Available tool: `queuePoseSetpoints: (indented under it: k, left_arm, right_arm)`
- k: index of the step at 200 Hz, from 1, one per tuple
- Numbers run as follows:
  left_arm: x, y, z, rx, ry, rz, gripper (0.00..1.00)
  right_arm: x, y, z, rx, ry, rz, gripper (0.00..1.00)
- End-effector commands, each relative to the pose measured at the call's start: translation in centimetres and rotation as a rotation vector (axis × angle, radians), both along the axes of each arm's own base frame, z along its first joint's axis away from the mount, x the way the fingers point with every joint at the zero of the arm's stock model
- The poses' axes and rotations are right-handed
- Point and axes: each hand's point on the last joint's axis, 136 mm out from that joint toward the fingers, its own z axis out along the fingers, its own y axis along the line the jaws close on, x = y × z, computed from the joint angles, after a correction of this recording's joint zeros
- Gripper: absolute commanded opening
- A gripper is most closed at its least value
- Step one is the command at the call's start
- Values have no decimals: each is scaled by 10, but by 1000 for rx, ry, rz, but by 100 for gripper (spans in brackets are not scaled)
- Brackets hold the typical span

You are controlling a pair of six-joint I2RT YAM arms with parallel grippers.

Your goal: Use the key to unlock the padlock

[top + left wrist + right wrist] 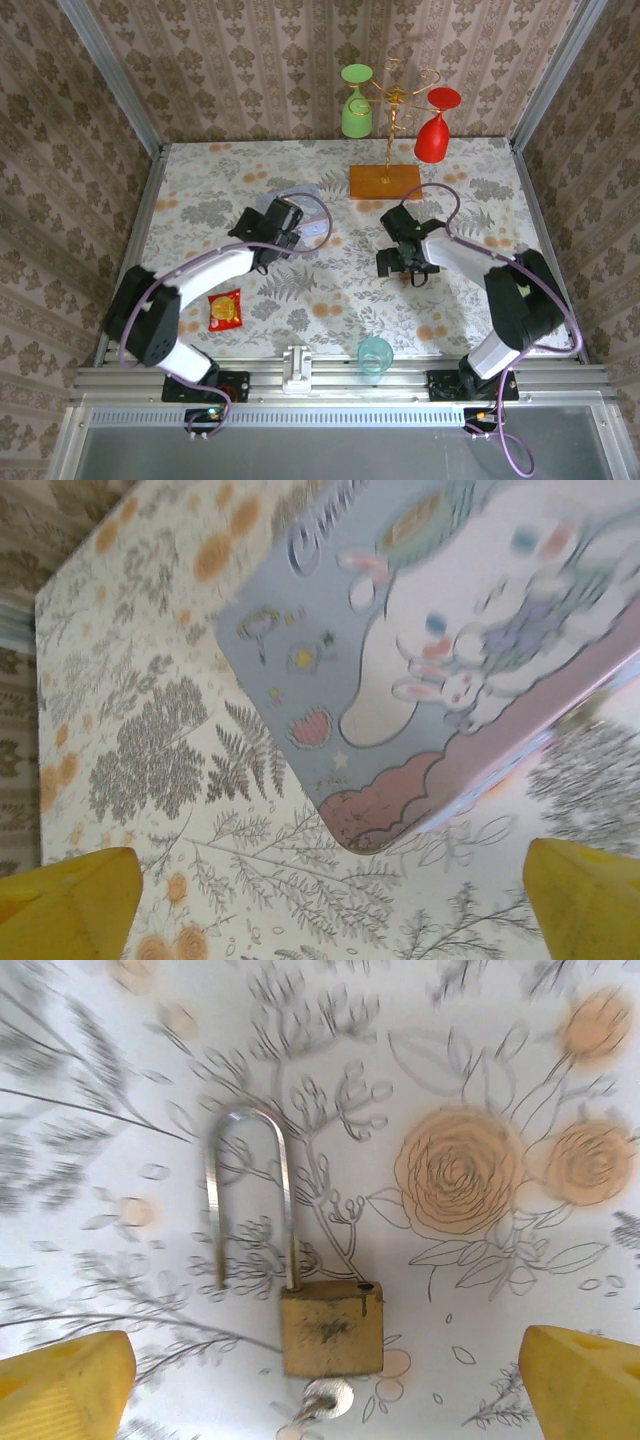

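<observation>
The key (322, 1402), probably seated in the padlock (331, 1328), is cut off below.

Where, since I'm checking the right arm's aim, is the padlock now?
In the right wrist view the padlock lies flat on the floral tablecloth, low centre between the open yellow jaws, its shackle pointing away.

Floral cloth covers the table (330, 295), with patterned wallpaper (250, 60) behind. At the back, a gold wire stand (393, 100) on an orange base (384, 181) hangs a green glass (356, 108) and a red glass (434, 132) upside down. Left of centre lies a pale blue tin (420, 650), a white cartoon rabbit on its lid. An orange-red snack packet (225, 309) sits near left, and a teal cup (376, 354) stands at the near edge.
</observation>
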Motion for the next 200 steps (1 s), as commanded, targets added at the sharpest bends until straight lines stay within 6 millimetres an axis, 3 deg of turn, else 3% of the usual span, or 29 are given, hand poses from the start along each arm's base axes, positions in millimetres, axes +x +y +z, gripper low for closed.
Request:
queuePoseSetpoints:
  k: [1, 10, 21, 36, 45, 70, 101, 137, 200]
  left_arm:
    - [-8, 1, 50, -218, -72, -2, 100]
    - [-9, 10, 64, -275, -119, 9, 100]
    - [-6, 37, 77, -335, -194, 76, 100]
    - [0, 77, 77, -424, -261, 141, 100]
    - [4, 96, 71, -452, -311, 174, 100]
    - [7, 142, 49, -294, -349, 311, 100]
    - [4, 184, 17, -274, -360, 439, 100]
    - [3, 206, 1, -269, -377, 470, 100]
    - [15, 203, -19, -309, -387, 442, 100]
  right_arm:
    - [16, 9, 43, 35, -132, 54, 100]
    - [23, 9, 60, 34, -189, 75, 100]
    - [34, 5, 76, 6, -266, 101, 100]
    - [55, -10, 89, -34, -375, 101, 100]
    - [62, -27, 103, -36, -434, 51, 100]
    - [78, -71, 100, -55, -461, -49, 100]
    - [86, -91, 92, -88, -577, -28, 100]
    - [85, -111, 82, -48, -638, -76, 100]
    - [84, -128, 60, -46, -699, -103, 100]
